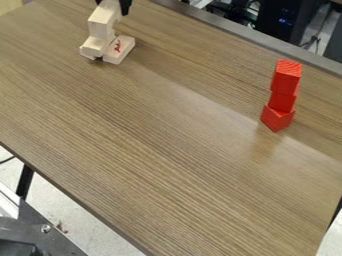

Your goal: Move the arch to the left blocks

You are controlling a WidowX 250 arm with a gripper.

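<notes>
The black gripper (115,3) is at the top edge of the camera view, left of centre, right at the top of a stack of pale wooden blocks. The stack's upper pale block (101,25) leans at a slant over a lower pale block (97,45). Beside the lower one, a flat pale block (120,49) with a red mark lies on the table. Which of the pale pieces is the arch, I cannot tell. Whether the gripper holds the upper piece is unclear.
On the right side of the brown wood table (153,135) stands a tower of red blocks (284,95), slightly uneven. The table's far edge runs from the top centre down to the right, with dark equipment (284,20) behind it.
</notes>
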